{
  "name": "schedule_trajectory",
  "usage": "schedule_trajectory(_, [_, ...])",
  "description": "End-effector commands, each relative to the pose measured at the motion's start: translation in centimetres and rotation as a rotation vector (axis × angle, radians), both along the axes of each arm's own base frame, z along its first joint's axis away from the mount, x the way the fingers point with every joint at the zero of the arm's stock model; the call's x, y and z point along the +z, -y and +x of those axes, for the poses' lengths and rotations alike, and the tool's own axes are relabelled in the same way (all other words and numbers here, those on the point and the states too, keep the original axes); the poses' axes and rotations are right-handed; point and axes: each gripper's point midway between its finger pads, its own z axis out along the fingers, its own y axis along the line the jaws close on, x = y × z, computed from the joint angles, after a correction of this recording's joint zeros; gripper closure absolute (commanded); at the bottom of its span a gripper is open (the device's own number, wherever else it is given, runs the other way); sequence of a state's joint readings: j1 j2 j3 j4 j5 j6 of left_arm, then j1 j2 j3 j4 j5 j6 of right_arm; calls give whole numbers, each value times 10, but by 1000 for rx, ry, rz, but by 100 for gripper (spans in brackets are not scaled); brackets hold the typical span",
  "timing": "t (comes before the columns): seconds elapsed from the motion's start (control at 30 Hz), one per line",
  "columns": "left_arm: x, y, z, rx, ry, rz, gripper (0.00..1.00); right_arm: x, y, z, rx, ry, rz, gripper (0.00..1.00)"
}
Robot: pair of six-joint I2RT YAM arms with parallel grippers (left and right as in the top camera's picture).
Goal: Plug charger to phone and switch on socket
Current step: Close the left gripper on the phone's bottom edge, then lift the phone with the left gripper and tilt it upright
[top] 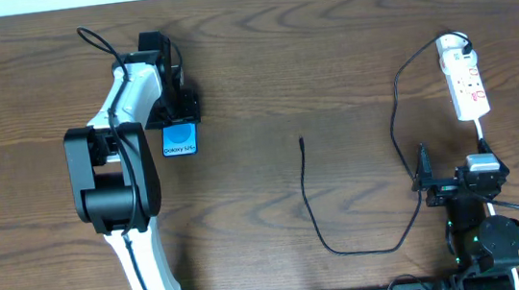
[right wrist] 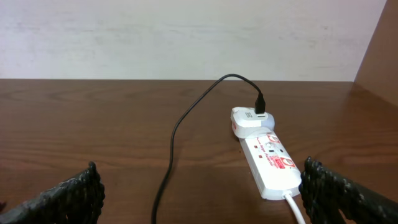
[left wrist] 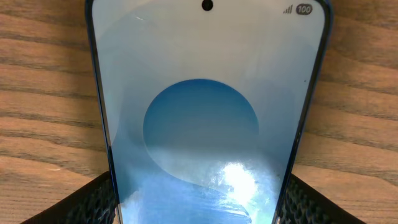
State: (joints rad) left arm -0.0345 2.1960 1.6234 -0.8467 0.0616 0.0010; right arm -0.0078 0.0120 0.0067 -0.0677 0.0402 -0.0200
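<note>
My left gripper [left wrist: 199, 202] is clamped on the phone [top: 180, 140]. Its black fingers [left wrist: 93, 202] press against the two long edges, and the screen faces up between them, flat or nearly flat on the table [top: 326, 41]. I judge the hold is meant to steady the phone so its port can take a plug without sliding; the port itself I cannot see.

The charger [top: 310, 207] lies slack to the right of the phone; its plug tip [top: 301, 142] rests loose on the wood, well apart from the phone and touched by nothing. The socket [top: 465, 85] sits far right of the phone. The cable's other end goes into a white adapter [right wrist: 249, 118] on the socket's far end, so only the phone end and the switch look undone; I cannot tell which way the switch is set.

The left arm reaches forward with its elbow raised and its wrist pitched down over the phone; the right arm is folded low, far right of the phone and nearer me. Its right gripper [right wrist: 202, 196] is spread wide with nothing in it, and its camera looks level along the table at the socket.
</note>
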Motion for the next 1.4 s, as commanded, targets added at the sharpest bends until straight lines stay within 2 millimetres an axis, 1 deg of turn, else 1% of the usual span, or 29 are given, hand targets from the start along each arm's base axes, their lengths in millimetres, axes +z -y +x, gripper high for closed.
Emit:
schedule_trajectory(0.0, [10, -7, 0, -1, 21, 31, 93, 0, -4, 0, 18, 1, -15, 1])
schedule_trajectory(0.1, [22, -15, 3, 4, 51, 76, 92, 0, -4, 0, 18, 0, -15, 1])
schedule_trajectory(0.27, [47, -19, 6, 9, 105, 102, 93, 0, -4, 0, 18, 0, -15, 1])
schedule_trajectory(0.4, [71, -19, 9, 13, 161, 98, 92, 0, -4, 0, 18, 0, -15, 1])
schedule_trajectory(0.53, [99, -15, 10, 16, 226, 75, 93, 0, -4, 0, 18, 0, -15, 1])
schedule_trajectory(0.63, [122, -2, 10, 3, 279, -4, 93, 0, -4, 0, 18, 0, -15, 1])
schedule_trajectory(0.7, [138, 11, 8, -13, 312, -81, 93, 0, -4, 0, 18, 0, -15, 1])
schedule_trajectory(0.9, [183, 52, -6, -9, 361, -341, 93, 0, -4, 0, 18, 0, -15, 1])
schedule_trajectory(1.0, [203, 74, -15, -2, 355, -491, 93, 0, -4, 0, 18, 0, -15, 1])
schedule_trajectory(1.07, [213, 86, -22, 20, 333, -577, 93, 0, -4, 0, 18, 0, -15, 1])
schedule_trajectory(1.17, [222, 97, -35, 115, 259, -680, 93, 0, -4, 0, 18, 0, -15, 1])
schedule_trajectory(1.27, [224, 105, -49, 272, 133, -760, 93, 0, -4, 0, 18, 0, -15, 1])
schedule_trajectory(1.37, [227, 113, -64, 363, 19, -820, 93, 0, -4, 0, 18, 0, -15, 1])
